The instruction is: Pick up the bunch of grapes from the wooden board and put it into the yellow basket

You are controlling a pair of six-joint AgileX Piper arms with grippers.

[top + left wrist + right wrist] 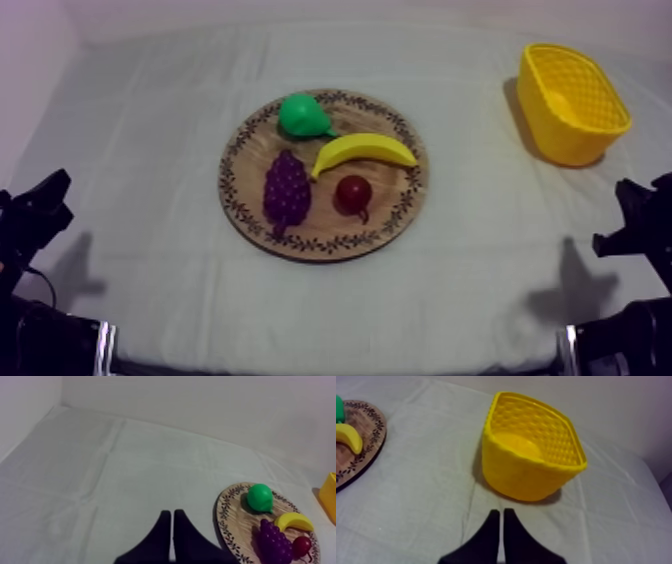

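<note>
On the wooden board [330,228] — bunch of grapes [286,190], yellow basket [560,140] well apart

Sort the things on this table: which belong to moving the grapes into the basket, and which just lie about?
Job: purple bunch of grapes; round wooden board with patterned rim; yellow latticed basket.
Lying about: green toy pear; yellow toy banana; small red fruit.

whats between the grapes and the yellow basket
In the top view the banana lies between the bunch of grapes and the yellow basket, on the wooden board; past the board's rim the cloth is bare.
</note>
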